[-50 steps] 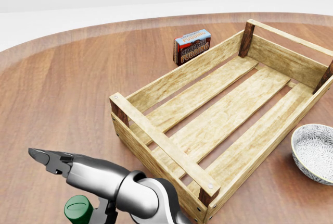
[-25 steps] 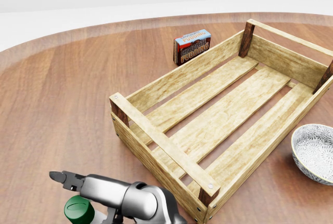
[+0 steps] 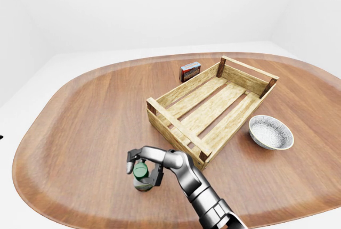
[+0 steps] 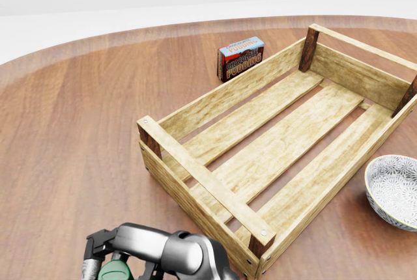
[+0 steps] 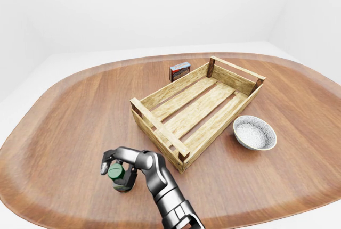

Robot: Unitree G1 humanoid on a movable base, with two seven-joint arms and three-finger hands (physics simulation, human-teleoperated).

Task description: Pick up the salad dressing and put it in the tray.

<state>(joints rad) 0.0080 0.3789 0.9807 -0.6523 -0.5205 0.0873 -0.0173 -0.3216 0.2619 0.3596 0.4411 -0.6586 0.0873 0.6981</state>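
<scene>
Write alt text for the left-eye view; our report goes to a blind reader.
The robot's right hand reaches over a green-capped salad dressing bottle standing on a round wooden table, its fingers curled around the cap. An empty slatted wooden tray lies just beyond, with a pudding box behind it and a patterned bowl to its right.

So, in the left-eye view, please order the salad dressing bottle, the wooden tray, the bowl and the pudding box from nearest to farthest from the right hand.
From the right hand:
1. Salad dressing bottle, between its fingers.
2. Wooden tray, up and right.
3. Bowl, far right.
4. Pudding box, top, beyond the tray.
</scene>
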